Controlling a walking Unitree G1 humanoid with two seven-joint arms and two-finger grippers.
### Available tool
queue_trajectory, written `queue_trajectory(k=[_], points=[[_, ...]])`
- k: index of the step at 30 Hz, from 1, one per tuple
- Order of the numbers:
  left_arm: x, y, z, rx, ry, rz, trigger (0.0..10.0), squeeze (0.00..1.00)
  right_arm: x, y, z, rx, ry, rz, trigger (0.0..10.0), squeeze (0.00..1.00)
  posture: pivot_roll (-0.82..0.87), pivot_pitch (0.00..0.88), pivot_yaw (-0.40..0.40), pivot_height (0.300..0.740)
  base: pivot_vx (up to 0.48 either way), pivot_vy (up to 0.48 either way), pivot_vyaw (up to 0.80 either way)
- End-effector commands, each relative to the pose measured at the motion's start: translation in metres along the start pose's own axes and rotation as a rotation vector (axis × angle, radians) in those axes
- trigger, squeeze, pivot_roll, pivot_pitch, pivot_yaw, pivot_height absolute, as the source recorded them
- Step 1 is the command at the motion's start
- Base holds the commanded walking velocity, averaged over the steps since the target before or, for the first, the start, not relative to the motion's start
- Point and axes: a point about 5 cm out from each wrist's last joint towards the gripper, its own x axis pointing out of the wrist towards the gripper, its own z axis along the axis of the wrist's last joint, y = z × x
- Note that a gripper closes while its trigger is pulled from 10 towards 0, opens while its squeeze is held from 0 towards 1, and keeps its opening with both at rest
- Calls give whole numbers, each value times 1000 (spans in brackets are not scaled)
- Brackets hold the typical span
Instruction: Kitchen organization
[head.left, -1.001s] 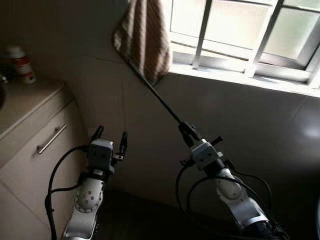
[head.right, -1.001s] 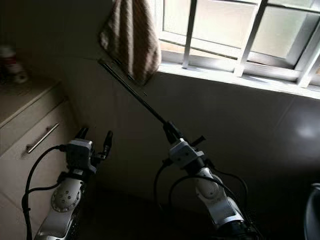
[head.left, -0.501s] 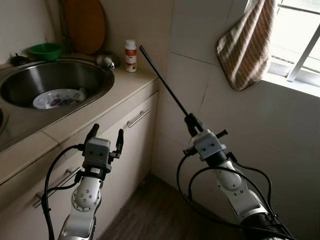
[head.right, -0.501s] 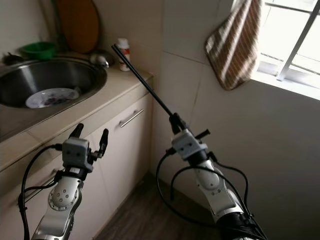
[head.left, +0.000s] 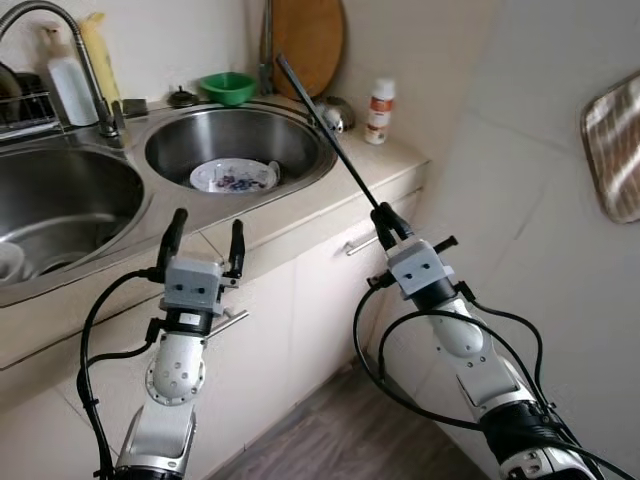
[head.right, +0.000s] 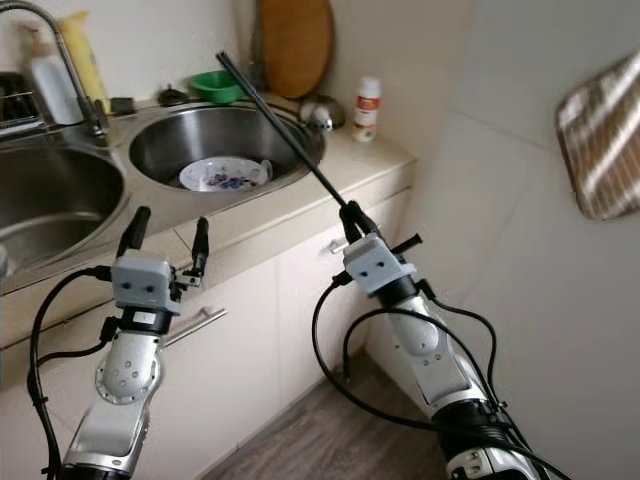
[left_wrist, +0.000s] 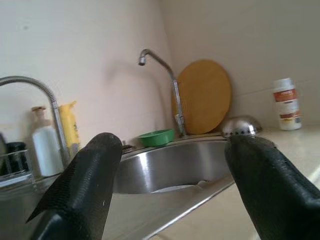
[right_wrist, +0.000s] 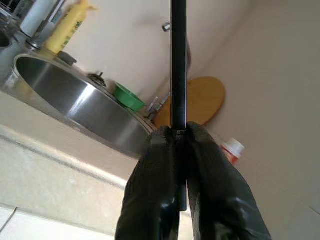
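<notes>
Long black rod is clamped at its base by the right gripper, tip raised ahead over the round sink holding a plate. Left gripper is held spread wide, empty, short of the counter edge. Rod tip should be swung slowly, kept off the wooden board and bottle.

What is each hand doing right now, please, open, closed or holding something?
Left hand: open, empty, in front of the counter edge.
Right hand: closed on a long black rod angled over the sink.
</notes>
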Motion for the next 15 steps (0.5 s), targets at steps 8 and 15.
queue_trajectory(k=[8,15], points=[[2,7,6,25,-26,30,10000,0,15,-1,5,17,-19,12,0,0,78,0,-95,740,326,0,800],[3,6,7,27,-33,26,10000,0,19,-1,3,40,-1,11,0,0,79,0,-95,740,346,0,800]])
